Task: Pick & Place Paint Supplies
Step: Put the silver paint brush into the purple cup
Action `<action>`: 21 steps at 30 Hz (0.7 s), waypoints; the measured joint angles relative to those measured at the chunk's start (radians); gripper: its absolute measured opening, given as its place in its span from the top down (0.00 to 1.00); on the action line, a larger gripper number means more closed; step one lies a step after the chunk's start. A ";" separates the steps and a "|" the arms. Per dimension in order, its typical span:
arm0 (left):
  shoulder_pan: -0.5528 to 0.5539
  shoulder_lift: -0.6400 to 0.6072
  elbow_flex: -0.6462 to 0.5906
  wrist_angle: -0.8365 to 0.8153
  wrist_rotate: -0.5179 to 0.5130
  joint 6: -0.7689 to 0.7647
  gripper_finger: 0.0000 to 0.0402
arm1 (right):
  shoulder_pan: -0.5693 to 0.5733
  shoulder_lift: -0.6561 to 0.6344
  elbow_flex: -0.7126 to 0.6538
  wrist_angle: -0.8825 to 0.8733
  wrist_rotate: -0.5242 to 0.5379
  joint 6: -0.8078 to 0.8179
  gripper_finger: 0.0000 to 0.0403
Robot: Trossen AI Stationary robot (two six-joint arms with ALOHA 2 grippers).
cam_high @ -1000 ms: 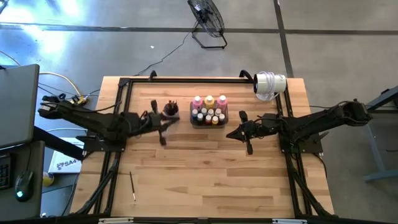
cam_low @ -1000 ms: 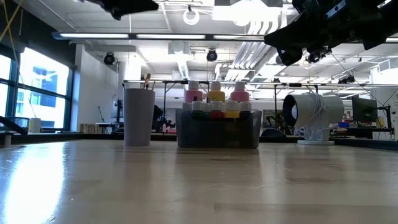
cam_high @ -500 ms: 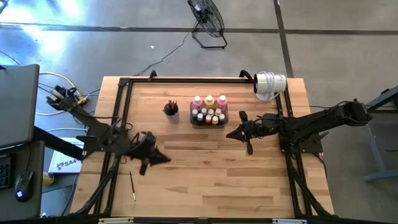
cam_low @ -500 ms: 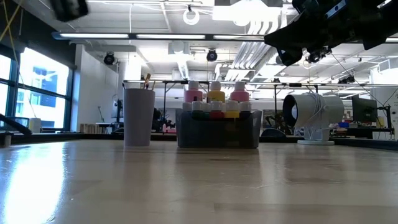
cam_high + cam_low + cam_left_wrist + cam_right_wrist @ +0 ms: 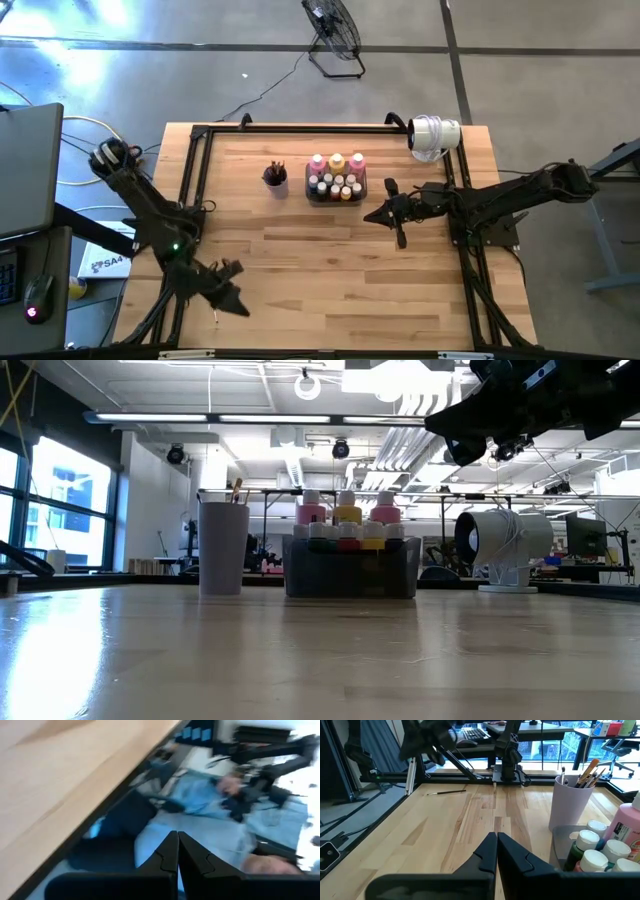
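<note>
At seven o'clock on the table, the left gripper, fingers together and empty, has swung from beside the purple cup down over the stray paintbrush, likely its next pick. At three o'clock, the right gripper waits closed beside the tray of paint bottles.

You have open tabletop across the near and middle board. At the far side, the purple cup and the dark tray of bottles stand close together. The right gripper hovers beside the tray; the white device blocks the far right corner.
</note>
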 joint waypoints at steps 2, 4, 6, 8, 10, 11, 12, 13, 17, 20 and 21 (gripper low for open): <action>-0.024 0.045 0.026 -0.022 0.032 -0.018 1.00 | 0.000 0.000 0.000 0.000 0.000 0.000 0.99; -0.039 0.082 0.078 -0.054 0.094 -0.028 1.00 | 0.000 0.000 0.000 0.000 0.000 0.000 0.99; -0.046 0.113 0.154 -0.173 0.158 -0.053 1.00 | 0.000 0.000 0.000 0.000 0.000 0.000 0.99; -0.044 0.141 0.243 -0.394 0.241 -0.086 1.00 | 0.000 0.000 0.000 0.000 0.001 0.000 0.99; -0.043 0.164 0.346 -0.625 0.309 -0.117 1.00 | 0.000 0.000 0.000 0.000 0.000 0.001 0.99; -0.043 0.175 0.402 -0.737 0.329 -0.125 1.00 | 0.000 0.000 0.000 0.000 0.000 0.003 0.99; -0.043 0.190 0.457 -0.844 0.336 -0.127 1.00 | 0.000 0.000 0.000 0.001 0.001 0.004 0.99; -0.043 0.210 0.507 -0.943 0.337 -0.121 1.00 | 0.000 0.000 0.000 0.001 0.000 0.004 0.99; -0.043 0.306 0.670 -1.189 0.339 -0.012 1.00 | 0.000 0.000 0.000 0.001 0.000 0.024 0.99; -0.043 0.390 0.724 -1.256 0.339 0.084 1.00 | 0.000 0.000 0.000 0.002 0.000 0.026 0.99; -0.043 0.416 0.726 -1.254 0.340 0.110 1.00 | 0.000 0.000 0.000 0.002 0.000 0.026 0.99</action>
